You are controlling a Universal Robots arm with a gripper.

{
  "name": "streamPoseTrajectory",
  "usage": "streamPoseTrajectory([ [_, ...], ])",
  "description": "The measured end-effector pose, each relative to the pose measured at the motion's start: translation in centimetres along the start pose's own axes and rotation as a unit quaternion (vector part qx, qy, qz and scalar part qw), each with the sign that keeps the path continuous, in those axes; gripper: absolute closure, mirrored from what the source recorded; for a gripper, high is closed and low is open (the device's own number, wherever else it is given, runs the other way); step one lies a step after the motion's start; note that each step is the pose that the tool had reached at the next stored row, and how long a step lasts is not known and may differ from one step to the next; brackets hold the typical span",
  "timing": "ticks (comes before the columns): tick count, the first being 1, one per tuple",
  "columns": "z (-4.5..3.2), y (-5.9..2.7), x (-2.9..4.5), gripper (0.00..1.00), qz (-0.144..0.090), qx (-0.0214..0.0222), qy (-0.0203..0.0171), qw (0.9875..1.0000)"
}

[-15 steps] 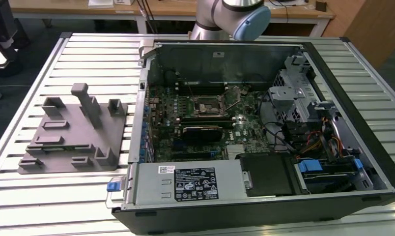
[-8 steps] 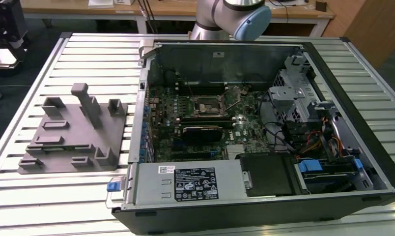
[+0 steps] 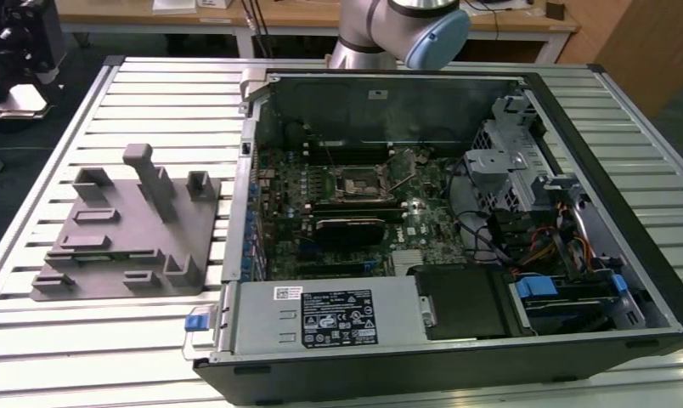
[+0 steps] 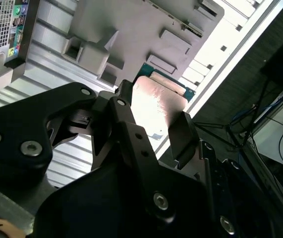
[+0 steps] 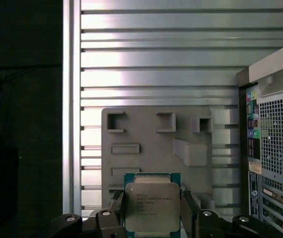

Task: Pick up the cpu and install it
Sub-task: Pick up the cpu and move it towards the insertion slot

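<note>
Under me stands a silver table of ribbed aluminium slats (image 3: 104, 340), and in the first wrist view the light shines bright on it. Behind it I see a long desk with pale wooden top and white legs (image 3: 296, 19), and beside that a brown wooden panel (image 3: 647, 51). The floor (image 3: 8, 204) is dark, and black cables (image 4: 240, 129) run over it.

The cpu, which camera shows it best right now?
The first wrist view: the cpu faces it flat, silver top plainly visible, clamped in the gripper. The second wrist view shows it tilted, washed by glare, partly behind a finger.
</note>
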State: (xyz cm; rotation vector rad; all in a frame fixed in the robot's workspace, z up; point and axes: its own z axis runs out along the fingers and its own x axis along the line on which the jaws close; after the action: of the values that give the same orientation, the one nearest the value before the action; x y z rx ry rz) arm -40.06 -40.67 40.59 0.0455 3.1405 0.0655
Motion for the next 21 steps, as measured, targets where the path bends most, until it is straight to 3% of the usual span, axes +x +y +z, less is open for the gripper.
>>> streamPoseTrajectory([
  [21,0.0,0.09,-3.06,0.46,0.0,0.0,0.0,1.0],
])
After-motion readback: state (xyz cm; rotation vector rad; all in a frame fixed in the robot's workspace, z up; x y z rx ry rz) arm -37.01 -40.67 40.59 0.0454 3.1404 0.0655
